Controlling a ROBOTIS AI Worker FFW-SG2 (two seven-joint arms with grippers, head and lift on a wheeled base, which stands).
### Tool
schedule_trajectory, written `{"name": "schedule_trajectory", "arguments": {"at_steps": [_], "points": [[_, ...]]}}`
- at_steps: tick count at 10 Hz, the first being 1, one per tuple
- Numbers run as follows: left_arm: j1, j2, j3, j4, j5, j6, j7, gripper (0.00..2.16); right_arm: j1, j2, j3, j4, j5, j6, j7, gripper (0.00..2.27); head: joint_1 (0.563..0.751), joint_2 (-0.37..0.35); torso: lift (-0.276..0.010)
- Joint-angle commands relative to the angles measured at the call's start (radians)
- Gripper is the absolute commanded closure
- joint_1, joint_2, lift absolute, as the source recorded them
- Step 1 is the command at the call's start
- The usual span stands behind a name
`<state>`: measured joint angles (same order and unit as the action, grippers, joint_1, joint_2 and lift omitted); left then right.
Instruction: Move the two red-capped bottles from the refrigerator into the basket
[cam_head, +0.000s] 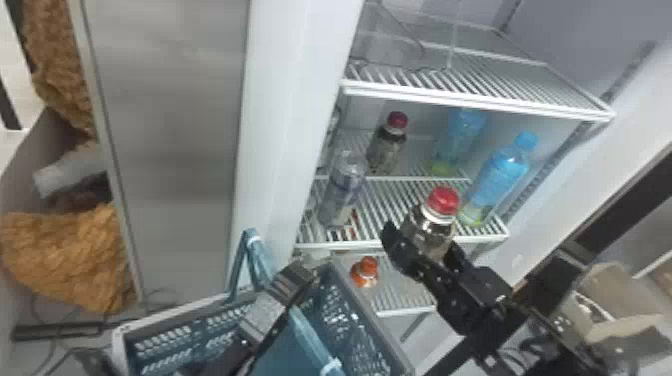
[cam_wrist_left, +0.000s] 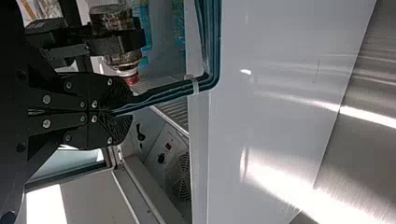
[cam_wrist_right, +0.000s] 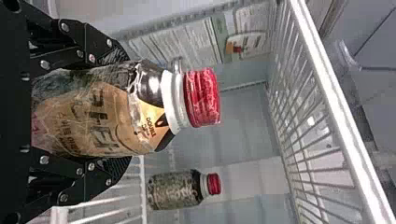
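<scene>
Bottles with red caps number two from where I sit. My right gripper (cam_head: 424, 244) has its jaws closed round the sides of the nearer red-capped bottle (cam_head: 431, 228), upright by the front of the middle shelf (cam_head: 345, 244). The farther red-capped bottle (cam_head: 388, 145) stands upright on that wire shelf, inside the refrigerator (cam_head: 295, 100).

On the one I'm gripping I can make out a bright red ribbed cap, a white collar, a dark shoulder and a tan label with dark lettering under shiny, creased clear plastic. Its twin has the same red cap and white ring, with a dark shoulder above a mottled grey-brown body.

I count two blue bottles, one nearer (cam_head: 504, 170) and one farther back (cam_head: 464, 132), plus a clear labelled bottle (cam_head: 345, 185) at the shelf's left. One orange-capped bottle (cam_head: 368, 272) sits on the lower shelf (cam_head: 405, 311).

There's one blue slotted basket (cam_head: 345, 310) in front, and my left gripper (cam_head: 301, 274) has its jaws pressed together on its handle (cam_wrist_left: 215, 42).
</scene>
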<state>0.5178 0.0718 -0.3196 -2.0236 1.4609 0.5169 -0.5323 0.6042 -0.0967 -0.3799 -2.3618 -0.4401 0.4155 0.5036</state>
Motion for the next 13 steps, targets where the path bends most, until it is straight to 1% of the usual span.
{"name": "schedule_trajectory", "arguments": {"at_steps": [1,3,6,8,11,12,13], "points": [[0.0,0.0,0.001,0.0,-0.001,0.001,0.0,1.2,0.039,0.002,-0.005,-0.047,-0.021,0.058,0.023,1.27,0.695,-0.35,0.0],[0.0,0.0,0.001,0.0,-0.003,0.001,0.002,1.2,0.071,0.008,-0.005,-0.104,-0.038,0.117,0.05,1.27,0.695,-0.35,0.0],[0.0,0.0,-0.001,0.0,-0.003,0.008,0.002,1.2,0.085,0.003,0.025,-0.167,-0.09,0.198,0.07,1.27,0.695,-0.35,0.0],[0.0,0.0,-0.001,0.0,-0.003,0.008,0.002,1.2,0.08,-0.014,0.067,-0.17,-0.124,0.262,0.085,1.27,0.695,-0.35,0.0],[0.002,-0.001,-0.001,0.0,-0.001,0.001,0.002,1.2,0.076,-0.023,0.105,-0.153,-0.162,0.355,0.096,1.25,0.695,-0.35,0.0],[0.002,-0.001,-0.001,0.0,0.001,0.001,0.002,1.2,0.068,-0.028,0.115,-0.145,-0.176,0.392,0.101,0.96,0.695,-0.35,0.0],[0.002,-0.001,-0.001,0.0,0.001,0.001,0.002,1.2,0.063,-0.029,0.129,-0.123,-0.208,0.394,0.104,0.45,0.695,-0.344,0.0]]}}
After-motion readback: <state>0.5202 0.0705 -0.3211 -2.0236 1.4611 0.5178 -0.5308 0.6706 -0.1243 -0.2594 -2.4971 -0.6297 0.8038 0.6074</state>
